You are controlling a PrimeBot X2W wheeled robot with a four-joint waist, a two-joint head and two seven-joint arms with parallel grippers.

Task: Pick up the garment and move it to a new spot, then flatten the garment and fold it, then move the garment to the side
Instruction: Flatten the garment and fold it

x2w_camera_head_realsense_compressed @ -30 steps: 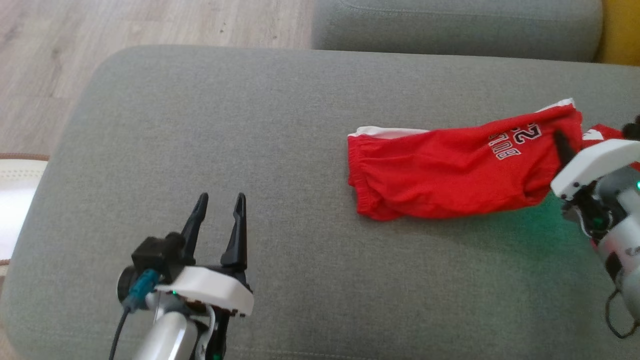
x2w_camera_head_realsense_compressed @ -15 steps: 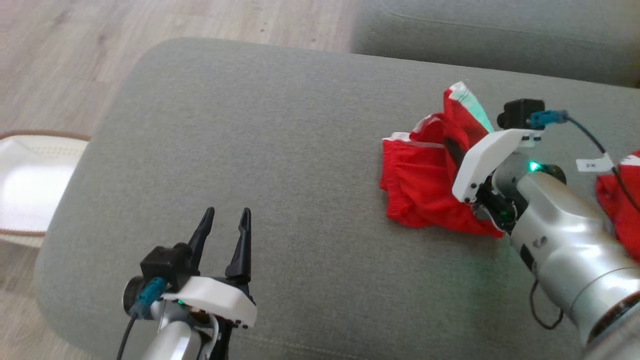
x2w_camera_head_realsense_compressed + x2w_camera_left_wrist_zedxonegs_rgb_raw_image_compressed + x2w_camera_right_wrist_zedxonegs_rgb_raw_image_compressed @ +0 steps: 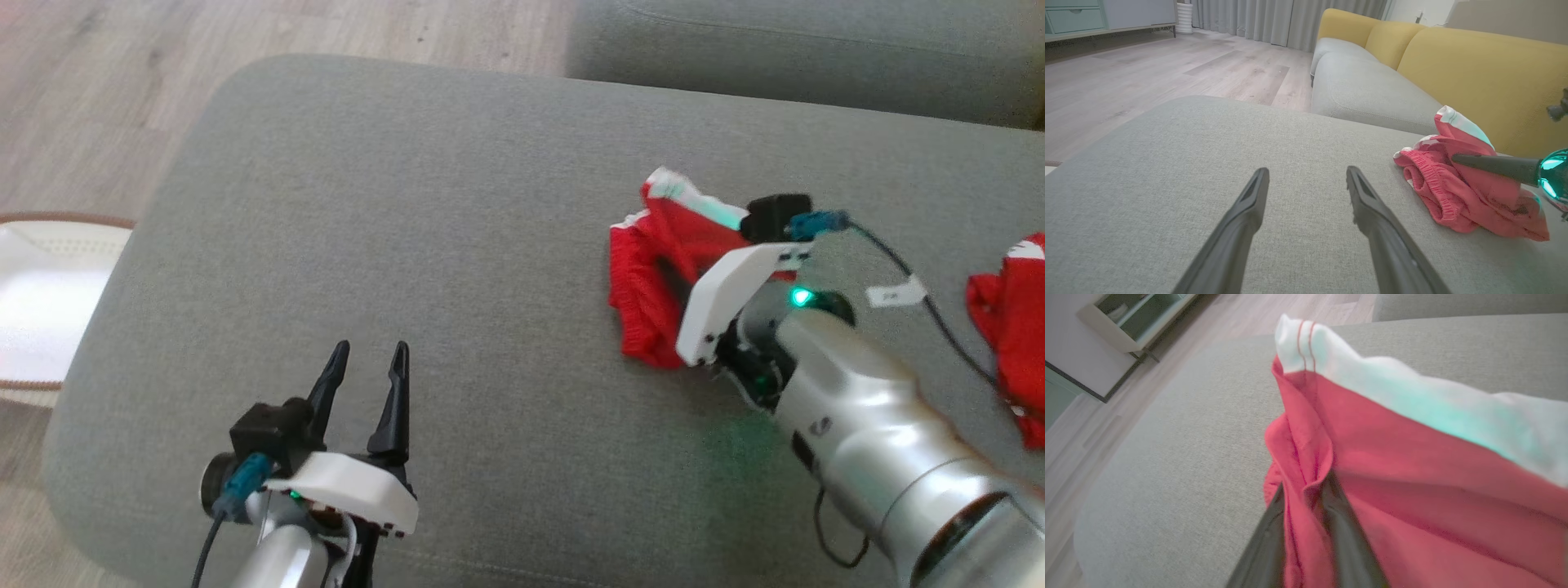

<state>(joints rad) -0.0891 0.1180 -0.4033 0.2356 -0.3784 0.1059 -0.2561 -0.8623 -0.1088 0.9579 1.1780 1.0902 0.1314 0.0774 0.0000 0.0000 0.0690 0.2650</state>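
Cushion [image 3: 457, 204]; garment [image 3: 649, 282] seemingly between right jaws

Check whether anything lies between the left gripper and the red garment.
Nothing visible does. Bare grey cushion lies between the left gripper, jaws open, and the red garment. The right gripper is shut on a fold of it.
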